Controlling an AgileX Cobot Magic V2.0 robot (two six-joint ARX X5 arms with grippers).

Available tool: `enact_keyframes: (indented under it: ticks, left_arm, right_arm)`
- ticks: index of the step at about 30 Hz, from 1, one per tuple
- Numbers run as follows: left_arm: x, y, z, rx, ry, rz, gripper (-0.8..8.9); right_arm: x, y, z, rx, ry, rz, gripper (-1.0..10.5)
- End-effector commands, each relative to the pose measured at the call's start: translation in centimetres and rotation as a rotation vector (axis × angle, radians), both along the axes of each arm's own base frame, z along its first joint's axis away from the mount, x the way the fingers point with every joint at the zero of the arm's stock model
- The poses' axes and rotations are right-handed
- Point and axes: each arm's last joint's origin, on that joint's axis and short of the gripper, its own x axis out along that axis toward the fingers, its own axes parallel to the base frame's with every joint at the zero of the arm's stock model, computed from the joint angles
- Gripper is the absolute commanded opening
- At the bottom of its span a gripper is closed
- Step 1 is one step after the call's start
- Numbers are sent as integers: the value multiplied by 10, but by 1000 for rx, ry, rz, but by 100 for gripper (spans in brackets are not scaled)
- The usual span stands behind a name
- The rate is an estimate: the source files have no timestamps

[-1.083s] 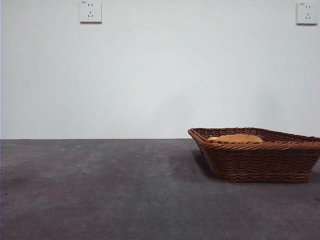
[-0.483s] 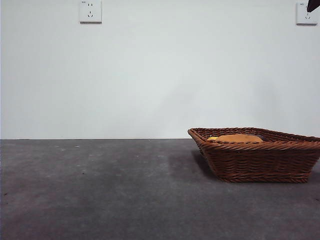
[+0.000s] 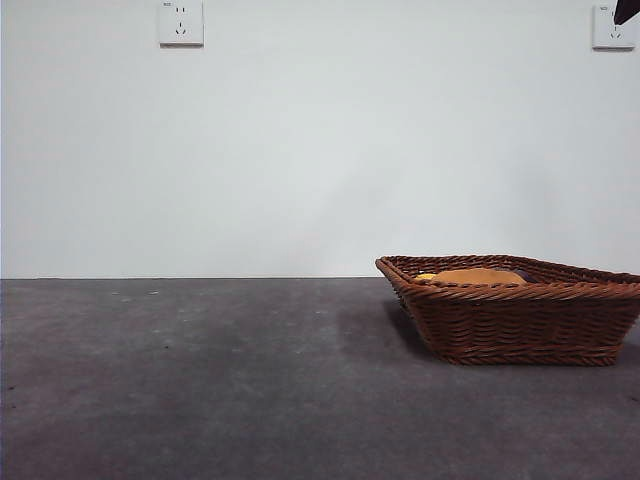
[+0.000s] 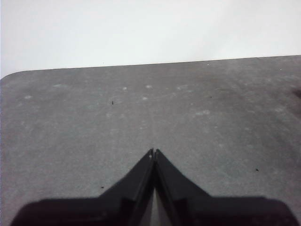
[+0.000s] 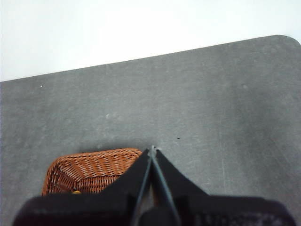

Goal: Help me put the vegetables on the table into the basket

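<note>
Wicker basket (image 3: 520, 325) on grey table (image 3: 200, 380); orange potato (image 3: 478, 276) and yellow piece (image 3: 425, 276) inside. Right gripper (image 5: 153, 149) above basket, jaws closed, empty. Left gripper (image 4: 154, 151) closed, empty.

Looks like a lab test bench: bare white wall (image 3: 320, 150) with two sockets (image 3: 181, 22), plain dark grey table (image 3: 200, 380), robot jaws only, no furnishings.

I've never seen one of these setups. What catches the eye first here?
A shallow brown woven wicker basket sits on the dark grey table, with a tan-orange potato-like lump and a bit of yellow piece peeking over its rim. The right gripper hangs above it, jaws shut.
</note>
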Motion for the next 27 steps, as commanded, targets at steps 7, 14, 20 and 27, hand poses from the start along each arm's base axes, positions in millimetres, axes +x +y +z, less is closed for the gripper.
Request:
enact_keyframes:
  ticks: [7, 14, 20, 27]
  left_arm:
    - [0, 0, -17, -40, 41, 8, -3]
    - [0, 0, -17, -40, 39, 7, -3]
    - [0, 0, -17, -40, 39, 7, -3]
    - [0, 0, -17, -40, 41, 7, -3]
  right_arm:
    - [3, 0, -3, 9, 5, -5, 0]
    - [3, 0, -3, 8, 6, -5, 0]
    - [3, 0, -3, 8, 6, -5, 0]
    - [3, 0, -3, 8, 6, -5, 0]
